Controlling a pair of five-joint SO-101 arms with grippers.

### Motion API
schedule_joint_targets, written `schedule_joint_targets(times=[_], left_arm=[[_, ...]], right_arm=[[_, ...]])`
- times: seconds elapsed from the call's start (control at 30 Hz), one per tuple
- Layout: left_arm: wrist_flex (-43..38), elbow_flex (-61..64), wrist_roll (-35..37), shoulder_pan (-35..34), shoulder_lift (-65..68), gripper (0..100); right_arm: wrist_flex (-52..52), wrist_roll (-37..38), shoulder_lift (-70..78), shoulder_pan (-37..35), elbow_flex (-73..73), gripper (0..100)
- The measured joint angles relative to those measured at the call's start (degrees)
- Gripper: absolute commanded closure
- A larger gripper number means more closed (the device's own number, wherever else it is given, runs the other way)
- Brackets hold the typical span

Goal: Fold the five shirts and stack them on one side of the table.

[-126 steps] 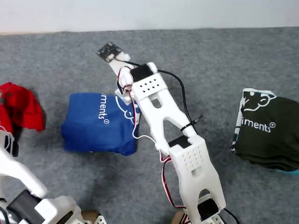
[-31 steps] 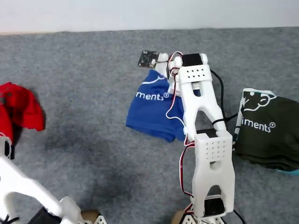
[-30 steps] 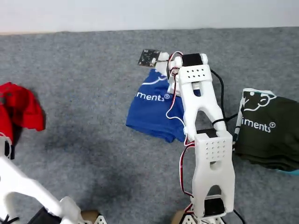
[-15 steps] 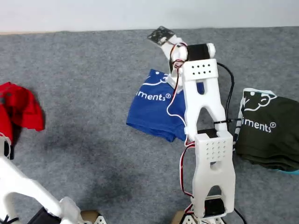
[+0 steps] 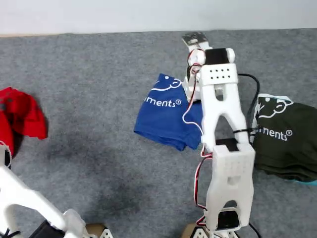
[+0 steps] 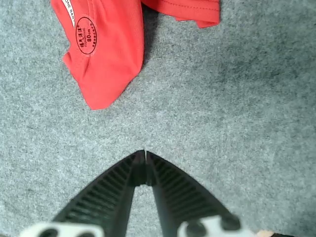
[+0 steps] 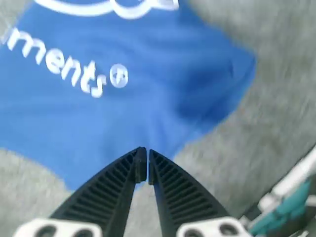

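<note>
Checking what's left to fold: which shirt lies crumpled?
The red shirt, far left in the high view: it lies bunched, while the blue shirt and the dark shirt are folded flat.

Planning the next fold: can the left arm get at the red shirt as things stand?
Probably yes: only bare grey carpet lies between the left gripper and the red shirt, though its jaws are shut.
</note>
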Motion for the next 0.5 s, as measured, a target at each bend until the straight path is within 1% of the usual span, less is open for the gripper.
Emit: schedule_joint_targets(times=[0.1, 0.2, 0.27, 0.4, 0.5], left_arm=[[0.0, 0.0, 0.0, 0.0, 0.0, 99], [0.0, 0.0, 0.0, 0.0, 0.0, 99], [0.0, 0.0, 0.0, 0.0, 0.0, 99], [0.0, 0.0, 0.0, 0.0, 0.0, 99], [0.0, 0.0, 0.0, 0.0, 0.0, 99]], right_arm=[[0.0, -0.7, -5.45, -1.14, 12.13, 99.0], [-1.05, -0.88, -6.68, -3.69, 21.89, 99.0], [-4.66, -0.88, -6.77, -5.36, 26.73, 99.0], [-12.66, -3.08, -5.8, -8.26, 32.0, 99.0], [-15.03, -4.66, -2.46, -10.64, 32.26, 99.0]])
